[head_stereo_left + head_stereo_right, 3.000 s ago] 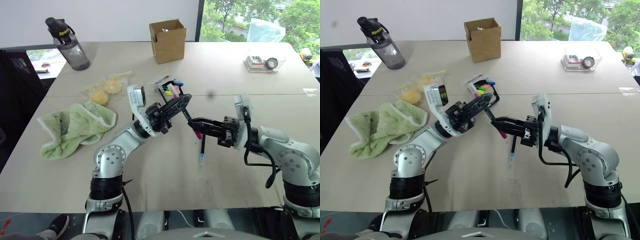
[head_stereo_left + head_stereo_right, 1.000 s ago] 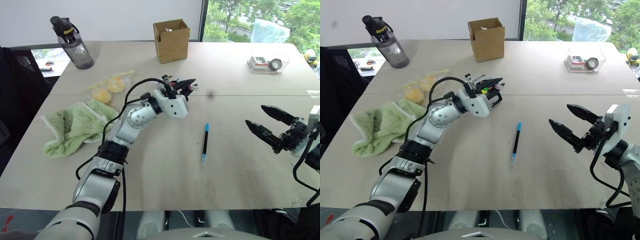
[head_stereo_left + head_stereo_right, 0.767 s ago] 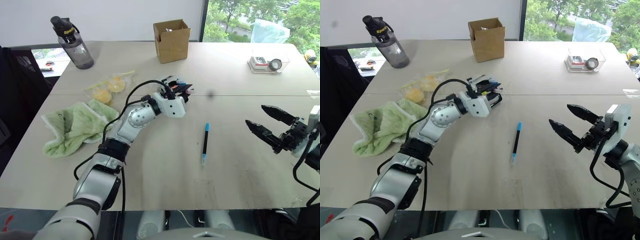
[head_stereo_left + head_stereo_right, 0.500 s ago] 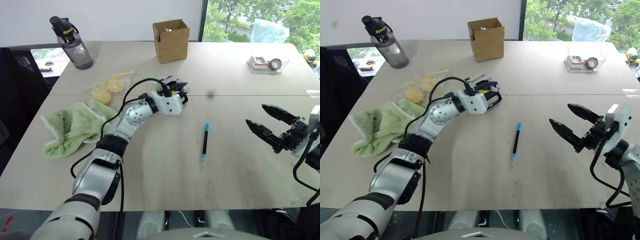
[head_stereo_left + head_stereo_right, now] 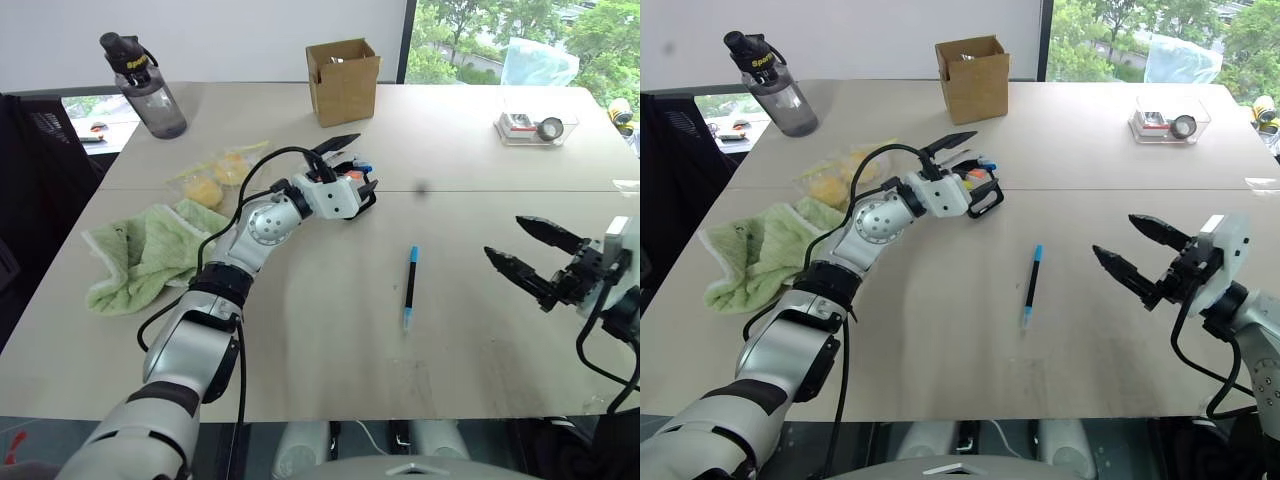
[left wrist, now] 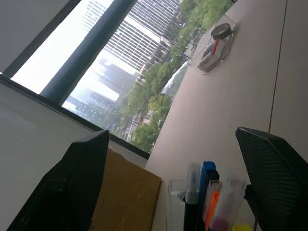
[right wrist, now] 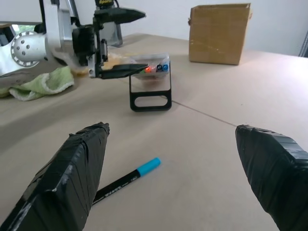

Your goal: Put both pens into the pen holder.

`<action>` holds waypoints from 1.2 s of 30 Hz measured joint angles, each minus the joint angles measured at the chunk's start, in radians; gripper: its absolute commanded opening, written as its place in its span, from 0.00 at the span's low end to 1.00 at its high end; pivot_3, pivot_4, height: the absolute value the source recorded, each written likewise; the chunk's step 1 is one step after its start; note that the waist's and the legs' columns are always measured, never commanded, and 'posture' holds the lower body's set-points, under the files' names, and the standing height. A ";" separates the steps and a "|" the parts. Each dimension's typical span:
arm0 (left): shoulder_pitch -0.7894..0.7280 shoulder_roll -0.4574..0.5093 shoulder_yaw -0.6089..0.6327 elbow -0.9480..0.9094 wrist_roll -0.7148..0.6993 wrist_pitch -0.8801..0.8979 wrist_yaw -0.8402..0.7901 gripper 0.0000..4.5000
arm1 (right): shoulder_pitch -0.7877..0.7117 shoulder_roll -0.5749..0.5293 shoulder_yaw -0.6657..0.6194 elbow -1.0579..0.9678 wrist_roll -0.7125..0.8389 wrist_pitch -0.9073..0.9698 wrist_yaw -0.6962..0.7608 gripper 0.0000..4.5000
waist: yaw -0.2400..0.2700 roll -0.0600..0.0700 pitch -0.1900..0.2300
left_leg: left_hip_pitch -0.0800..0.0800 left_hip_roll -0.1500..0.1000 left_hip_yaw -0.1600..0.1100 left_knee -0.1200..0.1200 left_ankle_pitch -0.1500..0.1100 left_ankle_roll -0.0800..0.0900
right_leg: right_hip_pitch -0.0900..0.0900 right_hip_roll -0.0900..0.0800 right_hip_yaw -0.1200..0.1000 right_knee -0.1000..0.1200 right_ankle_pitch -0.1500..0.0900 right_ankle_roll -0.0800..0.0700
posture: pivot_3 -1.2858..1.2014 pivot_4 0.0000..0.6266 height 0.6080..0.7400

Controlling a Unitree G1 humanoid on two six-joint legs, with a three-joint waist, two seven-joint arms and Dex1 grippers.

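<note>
Black pen holder point(image 5: 978, 190) half hidden | left pincer point(image 5: 962, 160) apart | right pincer point(image 5: 1137, 252) apart

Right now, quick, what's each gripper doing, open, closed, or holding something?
Left gripper: open, holding nothing, fingers at the pen holder.
Right gripper: open, holding nothing.

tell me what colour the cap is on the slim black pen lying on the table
Bright blue, on the slim black-barrelled pen; it shows best in the right wrist view.
</note>
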 measured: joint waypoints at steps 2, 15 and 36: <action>0.000 0.001 0.019 0.000 -0.003 0.021 0.000 0.99 | 0.000 0.000 0.009 0.002 -0.004 -0.008 0.001 1.00 | 0.000 0.000 0.000 | 0.000 0.000 0.000 0.000 0.000 0.000 | 0.000 0.000 0.000 0.000 0.000 0.000 | 0.52 0.24 0.97; 0.156 -0.113 0.127 -0.358 -0.573 0.442 -0.331 0.99 | -0.127 0.063 0.368 -0.081 -0.208 0.148 -0.241 1.00 | -0.009 0.000 0.000 | -0.001 0.001 -0.001 0.001 0.003 -0.005 | -0.001 -0.001 0.001 0.002 0.000 0.000 | 0.52 0.24 0.97; 0.532 0.611 0.317 -1.071 -1.094 1.401 -0.811 1.00 | -0.286 0.284 0.598 -0.171 -0.341 0.755 -0.593 0.88 | -0.026 -0.001 -0.001 | 0.000 0.001 -0.003 0.000 0.003 -0.005 | -0.001 0.001 0.001 0.001 -0.001 -0.001 | 0.52 0.24 0.97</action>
